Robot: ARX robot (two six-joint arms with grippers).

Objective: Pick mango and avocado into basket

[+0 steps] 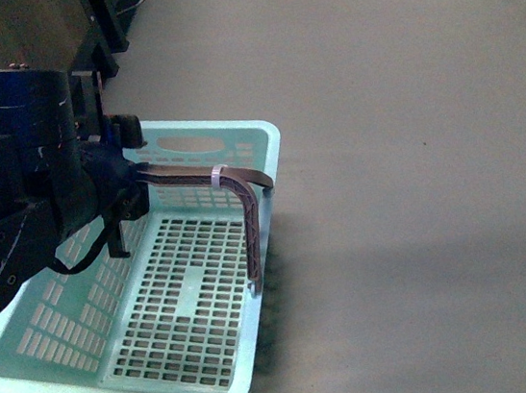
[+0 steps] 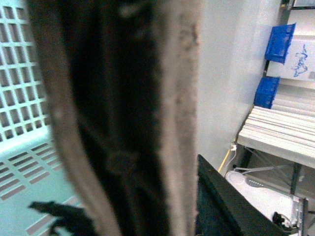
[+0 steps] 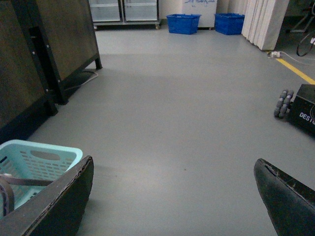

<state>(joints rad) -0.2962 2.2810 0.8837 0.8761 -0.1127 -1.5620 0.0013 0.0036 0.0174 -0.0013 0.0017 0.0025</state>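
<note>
The light turquoise basket (image 1: pixel 271 147) hangs tilted over the grey floor, and its slotted inside holds nothing. My left gripper (image 1: pixel 134 175) is shut on its grey-brown handle (image 1: pixel 242 185), close to a white zip tie (image 1: pixel 217 175). In the left wrist view the handle (image 2: pixel 172 98) fills the picture as a blur, with the basket wall (image 2: pixel 24 98) behind it and one black finger (image 2: pixel 221 206) beside it. My right gripper (image 3: pixel 173 164) is open over bare floor, and the basket's corner (image 3: pixel 59 152) shows beside it. The mango and the avocado are out of view.
A dark wooden cabinet on black legs (image 3: pixel 64 39) stands beside the basket. Blue crates (image 3: pixel 183 23) and white boards (image 3: pixel 266 19) line the far wall. A black wheeled box (image 3: pixel 302 110) sits on the far side of the grey floor (image 1: pixel 411 138).
</note>
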